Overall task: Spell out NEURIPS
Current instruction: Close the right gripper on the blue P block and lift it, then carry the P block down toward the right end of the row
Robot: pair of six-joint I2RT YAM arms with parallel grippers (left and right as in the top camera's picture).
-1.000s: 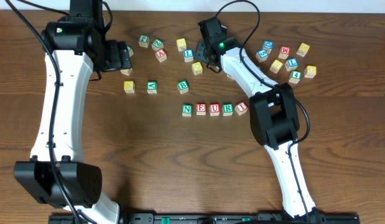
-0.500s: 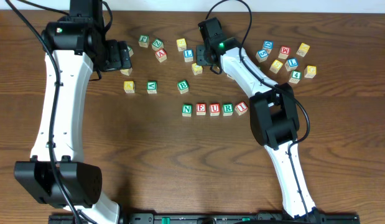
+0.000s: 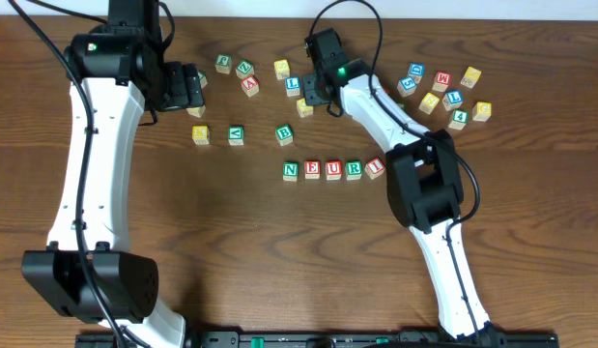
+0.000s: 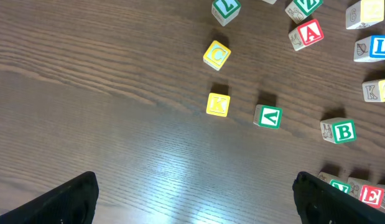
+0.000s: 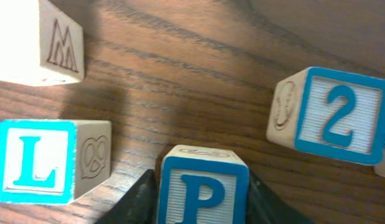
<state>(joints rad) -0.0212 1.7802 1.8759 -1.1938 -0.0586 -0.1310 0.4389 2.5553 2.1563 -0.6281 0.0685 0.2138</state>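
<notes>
fingers [image 5: 137, 202] of right gripper [image 5: 204, 202] closing around one blue p cube [image 5: 203, 183]; left gripper [image 4: 201, 202] spread empty; five cubes [image 3: 333, 170] aligned.

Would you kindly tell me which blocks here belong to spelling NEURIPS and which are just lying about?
Job: N-E-U-R-I row; blue P cube, between the right gripper's fingers.
Lying about: blue L, blue 2, green B, yellow K, red A.

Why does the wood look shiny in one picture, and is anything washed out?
Left wrist: a pale patch of glare on the table, with the blocks sharp. Right wrist: very close up, the M block bleached nearly white, the P block well lit. Overhead: even light and small, soft shadows.
</notes>
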